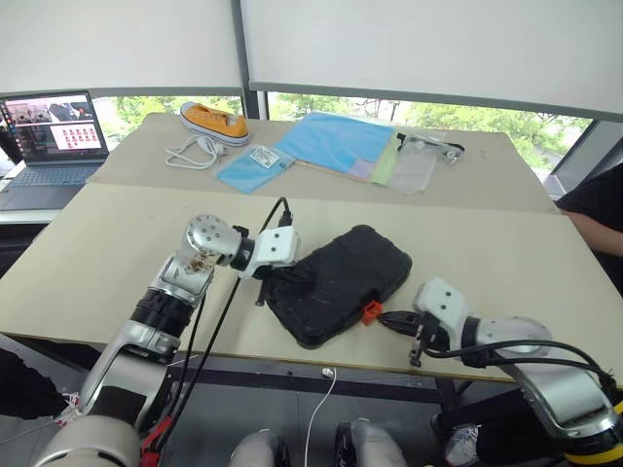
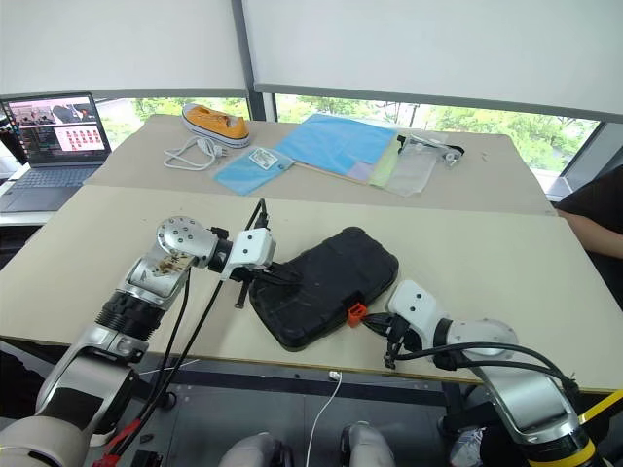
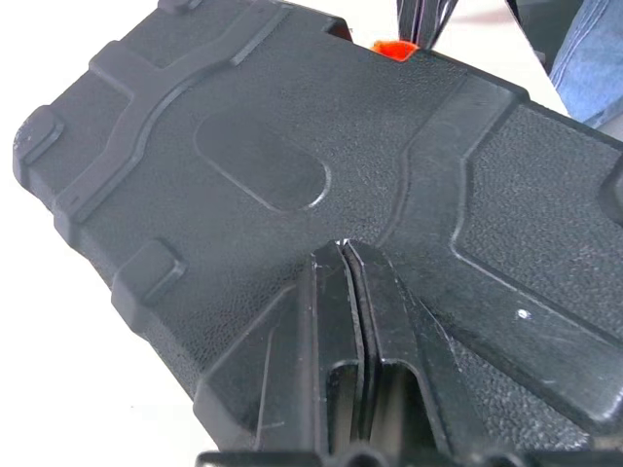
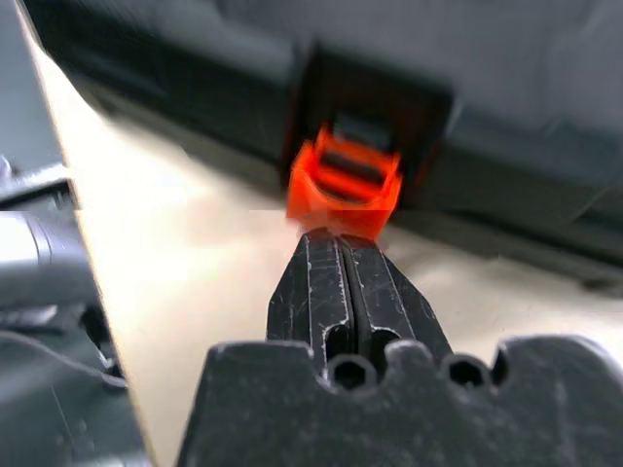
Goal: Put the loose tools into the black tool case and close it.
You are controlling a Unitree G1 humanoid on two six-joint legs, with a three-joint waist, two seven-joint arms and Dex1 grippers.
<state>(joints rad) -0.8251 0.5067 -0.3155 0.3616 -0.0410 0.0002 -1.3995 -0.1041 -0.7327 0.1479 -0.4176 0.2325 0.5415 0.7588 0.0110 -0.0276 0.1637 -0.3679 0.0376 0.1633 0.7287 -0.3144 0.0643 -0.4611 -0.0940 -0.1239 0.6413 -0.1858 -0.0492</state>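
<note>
The black tool case (image 1: 341, 282) lies closed on the beige table (image 1: 117, 253), set at an angle near the front edge. Its small orange latch (image 1: 371, 311) faces that edge. My left gripper (image 1: 290, 276) is shut, and its fingertips (image 3: 343, 251) rest on the textured lid at the case's left end. Shut as well, my right gripper (image 1: 391, 319) has its tips (image 4: 341, 241) right against the orange latch (image 4: 346, 185). It holds nothing. The loose tools are out of view.
A second table behind carries an orange shoe (image 1: 214, 120), a white cable (image 1: 193, 151), blue folders (image 1: 336, 141) and a clear bag (image 1: 414, 165). An open laptop (image 1: 54, 136) sits far left. A person's dark sleeve (image 1: 599, 209) shows at the right edge.
</note>
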